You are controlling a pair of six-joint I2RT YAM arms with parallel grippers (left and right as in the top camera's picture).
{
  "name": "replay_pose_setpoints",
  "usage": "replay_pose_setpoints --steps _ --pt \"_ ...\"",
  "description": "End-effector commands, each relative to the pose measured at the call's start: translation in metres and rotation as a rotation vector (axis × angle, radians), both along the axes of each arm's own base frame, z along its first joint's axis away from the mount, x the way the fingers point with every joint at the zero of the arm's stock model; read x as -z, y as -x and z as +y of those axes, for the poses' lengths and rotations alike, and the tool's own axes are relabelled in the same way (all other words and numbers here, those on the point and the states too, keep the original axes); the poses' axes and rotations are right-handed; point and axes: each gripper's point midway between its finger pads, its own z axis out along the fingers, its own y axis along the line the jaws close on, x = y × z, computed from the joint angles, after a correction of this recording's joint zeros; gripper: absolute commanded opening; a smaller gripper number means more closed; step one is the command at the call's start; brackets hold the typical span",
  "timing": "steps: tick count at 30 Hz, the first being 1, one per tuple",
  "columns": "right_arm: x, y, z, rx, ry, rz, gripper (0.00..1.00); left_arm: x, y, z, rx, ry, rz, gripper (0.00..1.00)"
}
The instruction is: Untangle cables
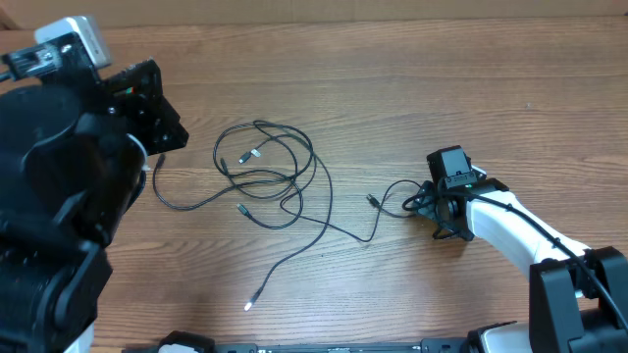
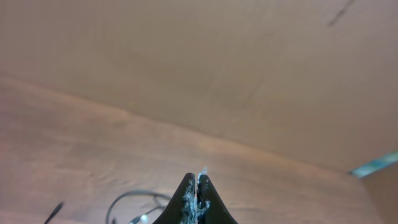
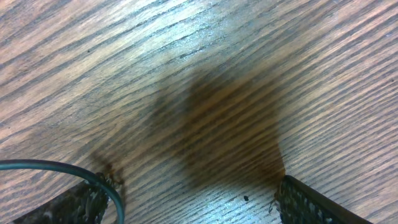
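Little looks done: most of the cables [image 1: 267, 176] lie in overlapping loops at the middle of the bench [image 1: 442, 88], crossing one another at several points; only one strand [image 1: 391, 196] reaches out toward the right edge, and whether it is free of the rest I cannot tell. The right gripper [image 3: 193, 202] sits low over that strand with jaws wide and nothing between them; the left gripper [image 2: 198, 186], by the left edge, has its jaws pressed together and empty, so the separating is mostly ahead.
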Motion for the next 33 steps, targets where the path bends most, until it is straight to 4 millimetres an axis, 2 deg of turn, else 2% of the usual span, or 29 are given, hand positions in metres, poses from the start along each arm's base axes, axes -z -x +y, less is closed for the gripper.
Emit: replay_pose_setpoints --steps 1,3,5,7,8,9,11,18,21,24,28,33 --pt "0.007 0.005 -0.002 0.013 -0.005 0.022 0.84 0.018 -0.011 0.004 -0.043 -0.018 0.073 0.04" --pt "0.007 0.005 -0.002 0.013 -0.005 0.022 0.84 0.037 -0.017 0.003 -0.045 -0.034 0.149 0.05" --pt "0.007 0.005 -0.002 0.013 -0.005 0.022 0.84 0.058 -0.024 0.001 -0.051 -0.043 0.231 0.13" --pt "0.007 0.005 -0.002 0.013 -0.005 0.022 0.84 0.078 -0.033 -0.001 -0.053 -0.055 0.304 0.30" --pt "0.007 0.005 -0.002 0.013 -0.005 0.022 0.84 0.087 -0.038 -0.004 -0.047 -0.060 0.337 0.47" --pt "0.007 0.005 -0.002 0.013 -0.005 0.022 0.85 0.098 -0.043 -0.007 -0.038 -0.061 0.376 0.56" --pt "0.007 0.005 -0.002 0.013 -0.005 0.022 0.84 0.118 -0.054 -0.017 -0.004 -0.057 0.444 0.63" --pt "0.007 0.005 -0.002 0.013 -0.005 0.022 0.84 0.189 -0.088 -0.056 0.117 0.009 0.668 0.68" --pt "0.007 0.005 -0.002 0.013 -0.005 0.022 0.84 0.222 -0.099 -0.072 0.142 0.080 0.777 0.68" --pt "0.007 0.005 -0.002 0.013 -0.005 0.022 0.84 0.246 -0.105 -0.085 0.173 0.124 0.855 0.66" --pt "0.007 0.005 -0.002 0.013 -0.005 0.022 0.84 0.276 -0.110 -0.095 0.165 0.182 0.951 0.66" --pt "0.007 0.005 -0.002 0.013 -0.005 0.022 0.84 0.311 -0.115 -0.096 0.081 0.227 1.057 0.67"
